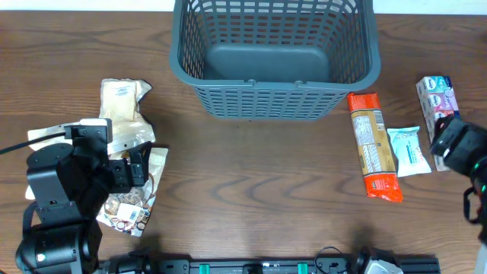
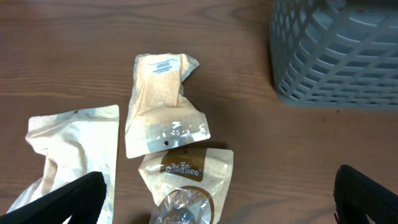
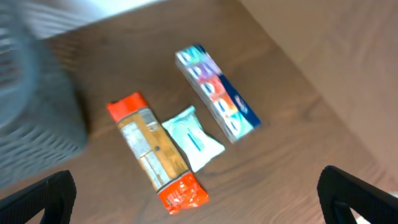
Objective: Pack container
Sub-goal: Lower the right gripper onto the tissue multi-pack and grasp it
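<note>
The dark grey lattice basket [image 1: 274,57] stands at the back centre, nothing in it; its corner shows in the left wrist view [image 2: 336,53]. Left of it lie cream pouches [image 1: 125,110], also in the left wrist view [image 2: 163,102], with a window pouch [image 2: 186,183] and a flat cream pouch [image 2: 71,155]. My left gripper [image 2: 214,208] is open above the window pouch. On the right lie an orange cracker pack [image 1: 373,144], a small teal packet [image 1: 407,151] and a colourful box [image 1: 435,99]. My right gripper [image 3: 199,205] is open above them.
The right wrist view shows the orange pack [image 3: 152,152], teal packet [image 3: 194,137] and box [image 3: 217,93] near the table's right edge [image 3: 311,81]. A black rail [image 1: 266,266] runs along the front edge.
</note>
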